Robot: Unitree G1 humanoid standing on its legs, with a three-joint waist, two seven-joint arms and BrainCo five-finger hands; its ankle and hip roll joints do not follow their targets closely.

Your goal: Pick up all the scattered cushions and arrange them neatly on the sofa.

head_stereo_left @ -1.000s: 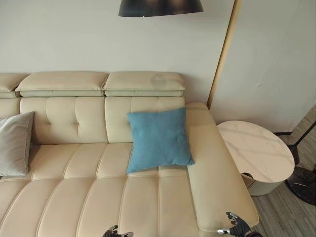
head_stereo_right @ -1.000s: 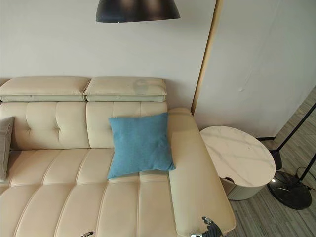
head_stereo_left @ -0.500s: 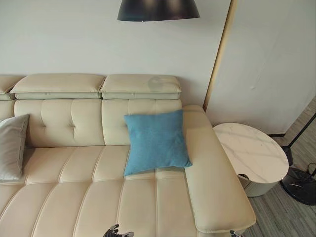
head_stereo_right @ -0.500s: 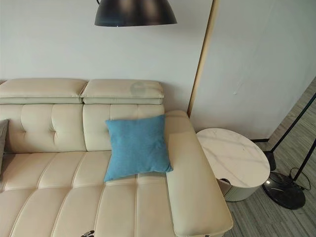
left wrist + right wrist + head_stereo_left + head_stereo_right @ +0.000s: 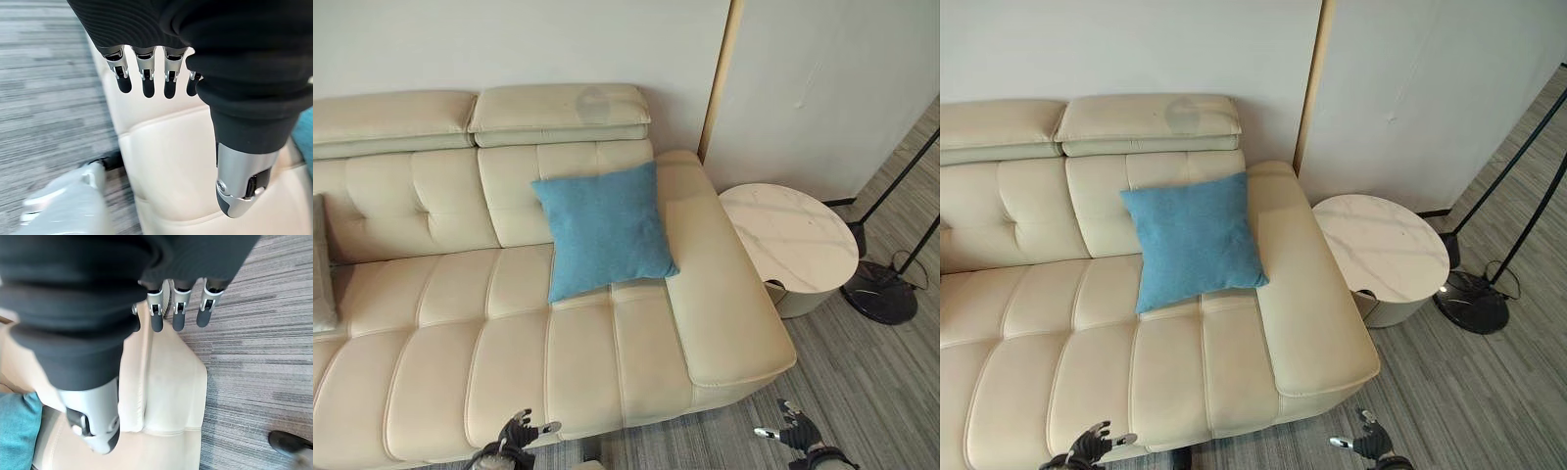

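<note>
A square blue fabric cushion [image 5: 604,231] leans against the backrest of the cream leather sofa [image 5: 460,333], near its right armrest. The left hand [image 5: 146,73] and right hand [image 5: 178,308] hang empty, fingers relaxed, before the sofa's front edge.

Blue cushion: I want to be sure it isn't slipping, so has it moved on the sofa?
No. The blue cushion leans on the same sofa backrest section beside the armrest; the camera shifted.
</note>
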